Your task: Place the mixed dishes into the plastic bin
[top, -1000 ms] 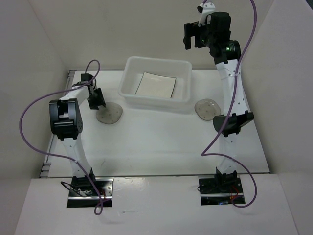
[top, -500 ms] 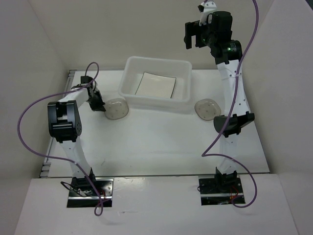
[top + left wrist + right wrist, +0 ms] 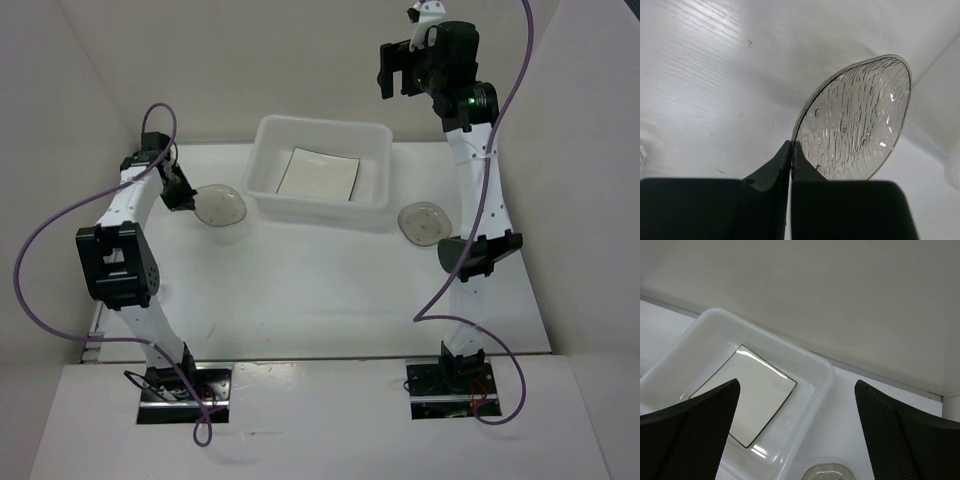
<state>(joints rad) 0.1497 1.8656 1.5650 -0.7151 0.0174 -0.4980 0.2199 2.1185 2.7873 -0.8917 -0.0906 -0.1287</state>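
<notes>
since a second ago the left hand [image 3: 181, 192] has risen and drawn back leftward, taking the greyish dish [image 3: 220, 205] up off the worktop [image 3: 320, 290]. its fingers [image 3: 771, 172] are pinched tight on the dish's rim, and the dish [image 3: 857, 120] hangs tilted just beside the left end of the plastic bin [image 3: 320, 122], not over it. the square white plate [image 3: 320, 172] lies flat inside the bin. the second dish [image 3: 423, 221] sits on the worktop right of the bin. the right hand [image 3: 796, 385] hangs high above, spread wide, holding nothing.
</notes>
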